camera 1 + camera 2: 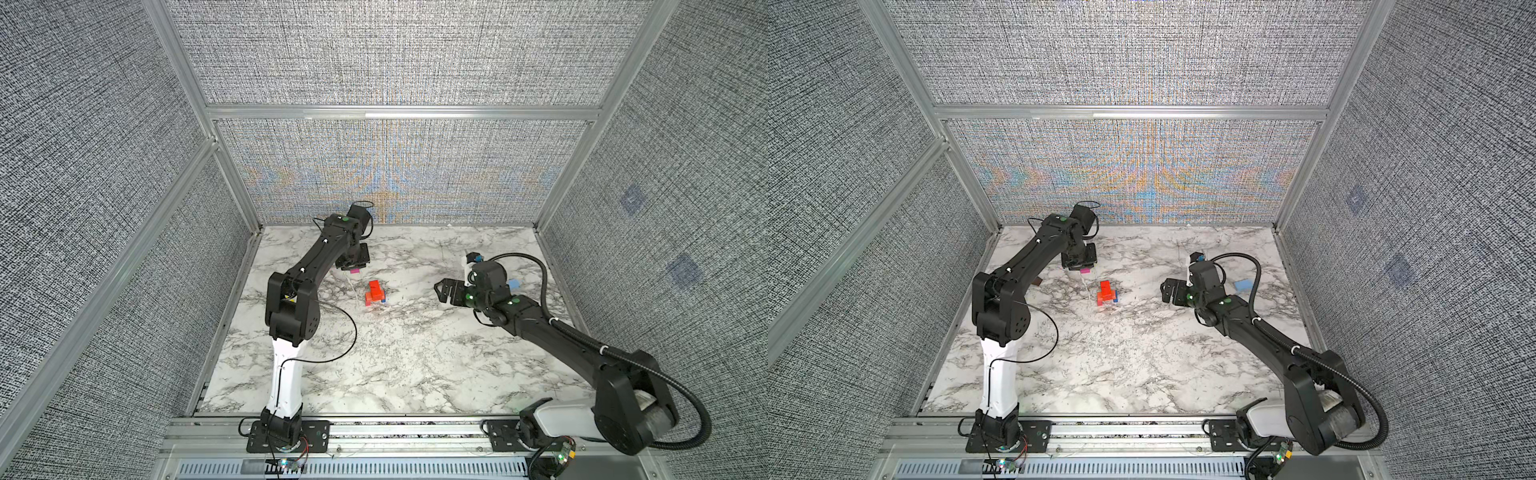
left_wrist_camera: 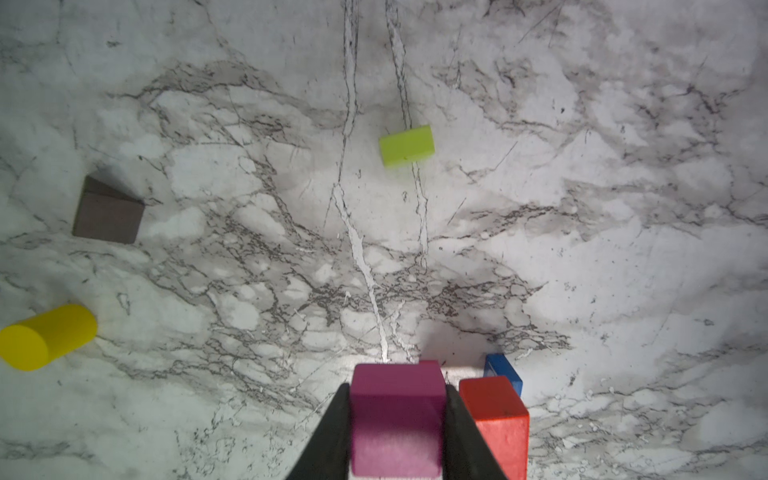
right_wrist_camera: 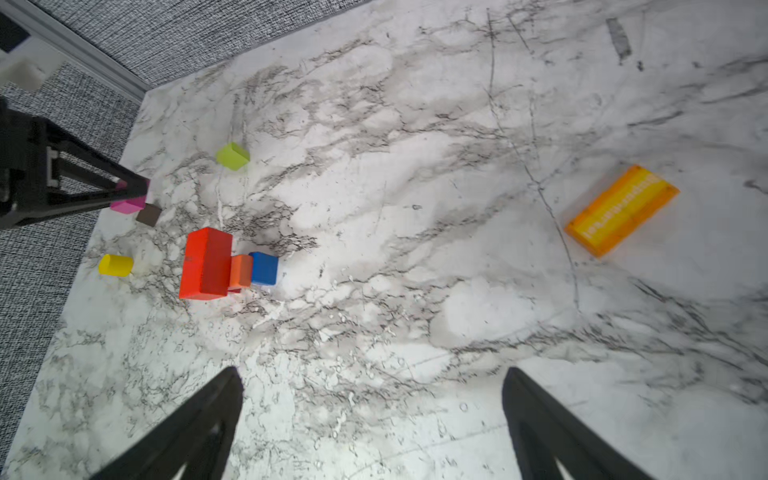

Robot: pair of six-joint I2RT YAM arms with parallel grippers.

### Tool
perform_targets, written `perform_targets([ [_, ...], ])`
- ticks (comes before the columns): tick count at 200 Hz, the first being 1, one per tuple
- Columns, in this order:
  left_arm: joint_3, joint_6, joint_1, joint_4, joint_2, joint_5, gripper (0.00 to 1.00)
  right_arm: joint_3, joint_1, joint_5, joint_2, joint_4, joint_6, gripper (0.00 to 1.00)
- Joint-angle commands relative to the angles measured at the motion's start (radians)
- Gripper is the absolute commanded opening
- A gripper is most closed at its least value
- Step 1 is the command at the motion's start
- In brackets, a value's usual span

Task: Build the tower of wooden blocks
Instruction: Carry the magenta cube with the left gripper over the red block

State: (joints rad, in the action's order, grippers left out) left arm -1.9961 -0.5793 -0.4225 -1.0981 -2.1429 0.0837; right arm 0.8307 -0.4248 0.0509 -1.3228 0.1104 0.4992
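Note:
My left gripper (image 2: 397,399) is shut on a magenta block (image 2: 397,415), held above the marble table; both top views show it (image 1: 355,271) (image 1: 1084,271) just behind and left of the tower. The tower (image 1: 375,293) (image 1: 1106,293) is low: a tall red block (image 3: 208,264) with an orange block (image 3: 241,271) and a blue block (image 3: 264,268) beside it. My right gripper (image 3: 372,374) (image 1: 440,290) hangs open and empty to the right of the tower, well clear of it.
Loose on the table lie a lime block (image 2: 406,145), a brown block (image 2: 108,212), a yellow cylinder (image 2: 45,336), a long orange brick (image 3: 621,210) and a light blue block (image 1: 1242,285) behind the right arm. Fabric walls enclose the table (image 1: 415,365).

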Motion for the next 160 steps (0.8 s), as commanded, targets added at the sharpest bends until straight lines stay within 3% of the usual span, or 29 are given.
perform_targets([
  [1,0.048,-0.06,-0.03,0.029,0.043,0.03,0.3,-0.023,0.01,-0.043,0.03,0.053,0.016,0.99],
  [52,0.116,-0.143,-0.089,0.058,0.09,0.061,0.3,-0.091,0.038,-0.043,0.07,0.066,0.025,0.99],
  [160,0.094,-0.221,-0.125,0.058,0.046,0.085,0.29,-0.11,0.07,0.0,0.044,0.048,0.062,0.99],
])
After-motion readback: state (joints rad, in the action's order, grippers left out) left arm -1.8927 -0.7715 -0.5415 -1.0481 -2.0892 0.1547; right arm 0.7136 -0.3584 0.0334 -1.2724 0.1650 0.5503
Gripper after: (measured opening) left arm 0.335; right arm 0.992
